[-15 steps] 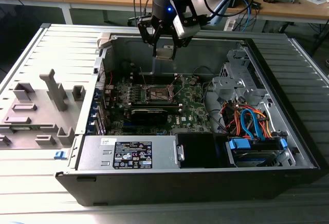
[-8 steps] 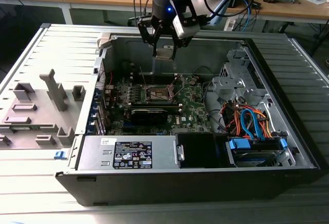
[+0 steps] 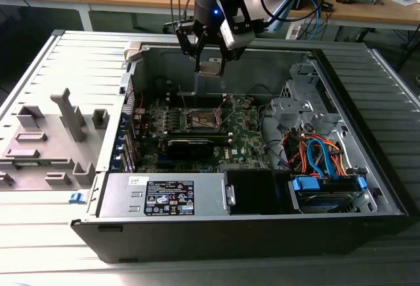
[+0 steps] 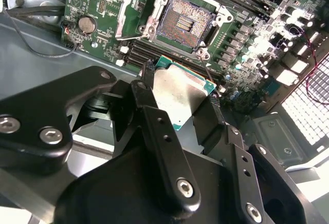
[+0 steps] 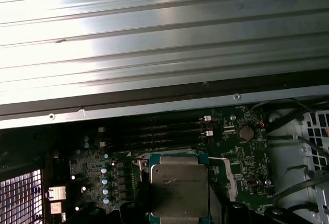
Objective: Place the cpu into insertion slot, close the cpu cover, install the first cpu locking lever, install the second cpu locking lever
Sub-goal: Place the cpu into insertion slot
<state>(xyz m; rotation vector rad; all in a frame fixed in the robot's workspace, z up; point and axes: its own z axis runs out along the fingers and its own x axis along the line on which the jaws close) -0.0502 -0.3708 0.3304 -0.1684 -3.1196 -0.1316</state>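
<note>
My pincer (image 4: pixel 180 94) is clamped on the cpu (image 4: pixel 175 93), one black fingertip (image 4: pixel 148 74) pressed to each of two opposite edges, so the chip hangs flat between them with its silver lid and green rim showing in both wrist views. In the exterior view I hover with it above the open computer case (image 3: pixel 367 187), up near the case's far wall and clear of the motherboard (image 3: pixel 246 135). The insertion slot (image 4: pixel 185 22) lies below my pincer, not straight under the chip but a little way past one of its edges, apart from it; its brownish-gold contact field is bare inside the silver rim. The cpu cover (image 4: pixel 123 13) is swung open and stands tilted on the side of the slot toward the coin battery, its square window showing green board through it. A thin metal locking lever (image 4: pixel 209 72) rises beside the slot corner nearest my pincer, close to one of my fingertips; I cannot tell whether it touches. Beyond the cover, further from me, a round coin battery (image 4: pixel 87 24) sits on the board. The black memory slots (image 5: pixel 169 131) run alongside the chip, beneath my pincer. Lower down, the long black card (image 3: pixel 197 143) crosses the board just past the slot, and the grey power supply (image 3: pixel 170 194) sits well apart at the case's near wall.
</note>
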